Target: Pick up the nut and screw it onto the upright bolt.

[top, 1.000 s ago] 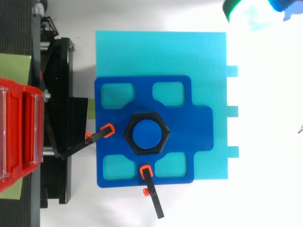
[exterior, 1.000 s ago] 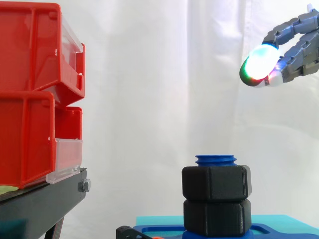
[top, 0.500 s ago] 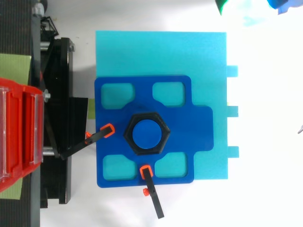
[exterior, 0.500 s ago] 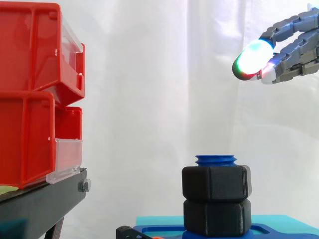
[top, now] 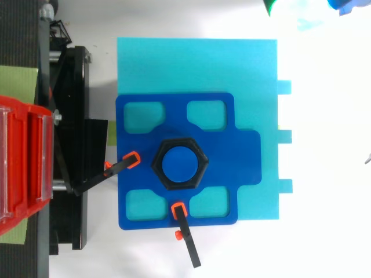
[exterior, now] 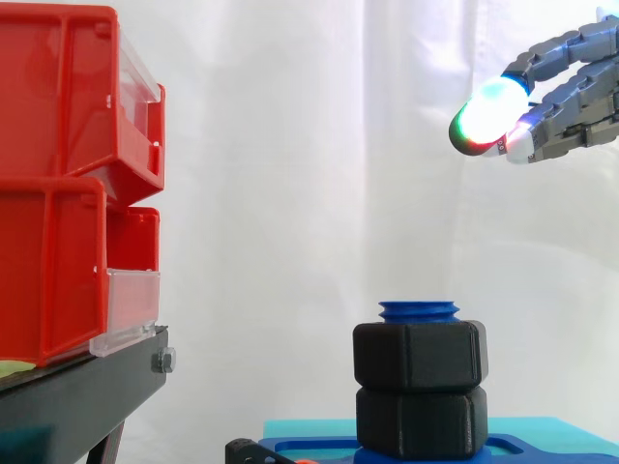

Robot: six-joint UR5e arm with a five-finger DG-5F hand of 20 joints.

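Up and to the right of the bolt: that's where the hand (exterior: 575,106) hangs in the side view, well clear of it and way higher than its top.
Hand state: fingers stretched out fairly straight, glowing pads (exterior: 488,111) close together, nothing held that I can see.
Bolt: one, blue, standing upright (exterior: 419,310), so the axis to line up on is straight vertical.
Nut: black hex (exterior: 419,355), already sitting on the bolt, with just the blue tip poking out above it.
Direction that matters: from the hand, the nut lies down and to the left in the side view. I'd guess any reach has to drop onto that vertical axis.
Second hex: one more black hex piece (exterior: 419,422) directly under the nut, touching it. Can't tell if it's another nut or part of the bolt's base.
Under the bolt: one dark blue fixture plate (top: 243,150) on one cyan sheet (top: 197,63).
Clamps: two, orange-tipped, (top: 124,164) and (top: 184,229), on the plate's edges.
Left of the bolt: two stacked red bins (exterior: 58,116) on a black stand (exterior: 77,396).
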